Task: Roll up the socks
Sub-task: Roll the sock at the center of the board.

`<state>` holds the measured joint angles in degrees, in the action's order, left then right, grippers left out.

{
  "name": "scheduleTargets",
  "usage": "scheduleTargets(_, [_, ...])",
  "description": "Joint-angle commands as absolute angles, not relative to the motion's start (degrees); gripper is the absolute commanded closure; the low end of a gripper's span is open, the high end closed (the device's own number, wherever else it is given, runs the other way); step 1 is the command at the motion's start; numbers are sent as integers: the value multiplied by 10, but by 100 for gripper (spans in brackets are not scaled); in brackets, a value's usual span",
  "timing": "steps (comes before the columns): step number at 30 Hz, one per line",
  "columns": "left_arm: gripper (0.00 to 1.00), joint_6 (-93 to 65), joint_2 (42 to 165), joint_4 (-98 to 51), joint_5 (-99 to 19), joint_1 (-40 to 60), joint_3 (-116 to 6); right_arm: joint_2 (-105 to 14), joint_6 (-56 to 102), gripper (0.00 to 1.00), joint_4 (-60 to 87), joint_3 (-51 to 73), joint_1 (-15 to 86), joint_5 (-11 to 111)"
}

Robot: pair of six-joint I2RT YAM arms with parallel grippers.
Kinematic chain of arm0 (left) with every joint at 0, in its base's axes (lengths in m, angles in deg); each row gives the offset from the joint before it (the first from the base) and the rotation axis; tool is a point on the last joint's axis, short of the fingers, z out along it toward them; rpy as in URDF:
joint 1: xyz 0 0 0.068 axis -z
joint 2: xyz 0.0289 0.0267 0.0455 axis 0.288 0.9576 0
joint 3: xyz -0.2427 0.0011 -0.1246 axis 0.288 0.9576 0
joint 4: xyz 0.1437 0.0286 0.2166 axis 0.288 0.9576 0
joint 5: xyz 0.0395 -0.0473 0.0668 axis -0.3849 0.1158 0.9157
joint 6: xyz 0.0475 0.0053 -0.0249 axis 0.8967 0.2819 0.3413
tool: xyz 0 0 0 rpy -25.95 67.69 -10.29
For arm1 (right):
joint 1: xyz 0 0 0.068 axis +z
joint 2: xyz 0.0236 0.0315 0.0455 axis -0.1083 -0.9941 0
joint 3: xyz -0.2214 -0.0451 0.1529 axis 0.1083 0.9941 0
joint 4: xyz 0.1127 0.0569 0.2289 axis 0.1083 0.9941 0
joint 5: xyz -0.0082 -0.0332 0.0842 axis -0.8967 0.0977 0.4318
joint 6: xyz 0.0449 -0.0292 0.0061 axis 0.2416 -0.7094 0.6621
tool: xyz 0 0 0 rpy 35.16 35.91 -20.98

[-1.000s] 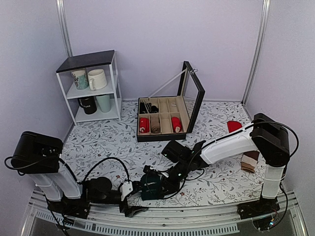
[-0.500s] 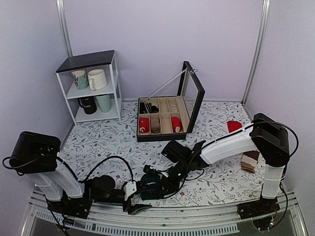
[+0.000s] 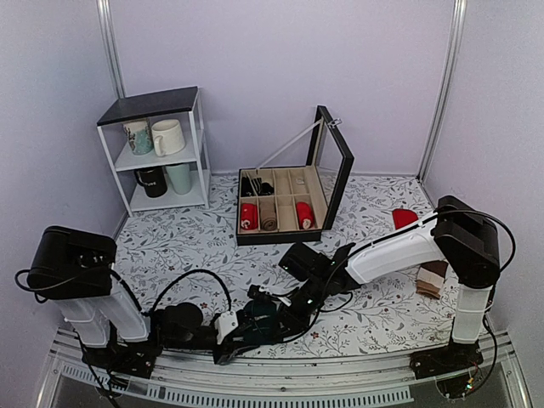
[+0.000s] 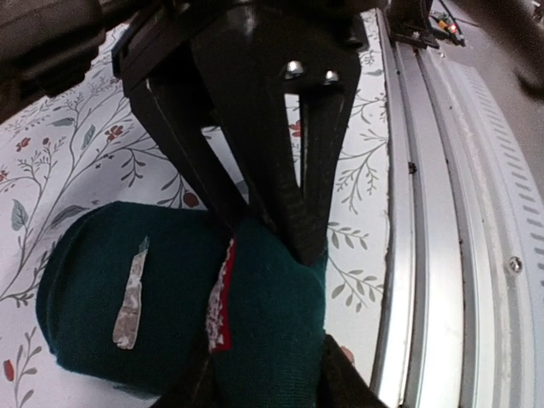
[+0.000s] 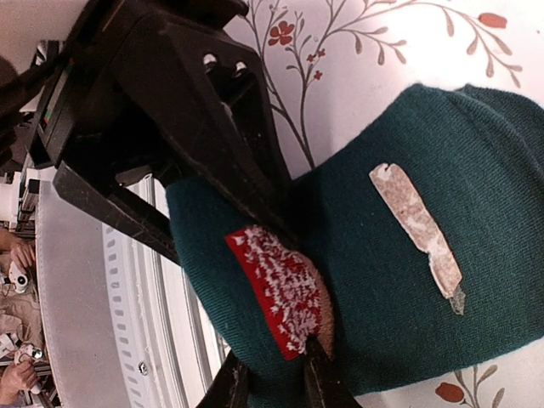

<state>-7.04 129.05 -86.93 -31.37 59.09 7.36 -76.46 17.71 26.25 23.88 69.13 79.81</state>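
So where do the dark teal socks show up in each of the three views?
Top external: the socks sit low centre, close to the near edge.
Left wrist: the socks fill the lower left and centre.
Right wrist: the socks fill the right and lower centre.
Shared landmark: the metal rail beside them.

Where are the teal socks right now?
In the top view the socks sit low, just left of centre, at the near edge of the table, between the left pincer and the right pincer.
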Motion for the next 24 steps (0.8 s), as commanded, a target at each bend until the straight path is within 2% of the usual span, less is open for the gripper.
scheduleTargets(1, [76, -64, 1275, -884, -341, 588, 72, -817, 184, 81, 302, 263, 686, 731])
scheduleTargets(2, [98, -63, 1273, -879, -340, 588, 70, -818, 184, 81, 301, 262, 686, 731])
scheduleTargets(3, [100, -60, 1273, -876, -344, 588, 69, -819, 184, 81, 301, 262, 685, 732])
scheduleTargets(11, [100, -96, 1308, -870, -397, 573, 64, -818, 184, 80, 300, 257, 683, 728])
scheduleTargets(16, [100, -136, 1322, -888, -395, 562, 83, -804, 185, 69, 286, 256, 683, 707])
scheduleTargets(19, [100, -152, 1317, -876, -404, 541, 84, -743, 190, 59, 222, 288, 683, 664])
scheduleTargets(24, [100, -178, 1314, -855, -424, 521, 83, -608, 148, 53, 19, 425, 686, 618])
